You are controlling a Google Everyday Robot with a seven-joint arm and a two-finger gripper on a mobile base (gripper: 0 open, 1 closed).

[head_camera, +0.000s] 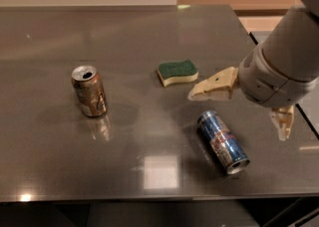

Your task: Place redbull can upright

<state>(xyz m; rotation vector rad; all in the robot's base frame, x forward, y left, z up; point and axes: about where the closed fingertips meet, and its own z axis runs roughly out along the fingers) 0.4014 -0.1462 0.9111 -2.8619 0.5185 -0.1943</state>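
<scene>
One dark, glossy table (pixel 124 32) fills most of the frame. At right, the white robot arm (pixel 291 56) reaches in from the upper right corner, carrying the gripper (pixel 237 115) with its two tan fingers spread wide and nothing between them; one finger points left toward frame centre, the other points down at the right edge. The redbull can (pixel 223 141) lies on its side at lower right, directly below the gripper, its long axis running upper left to lower right, top end toward the near table edge. At left stands a brown can (pixel 89 91), upright. A green sponge (pixel 177 71) lies at centre.
</scene>
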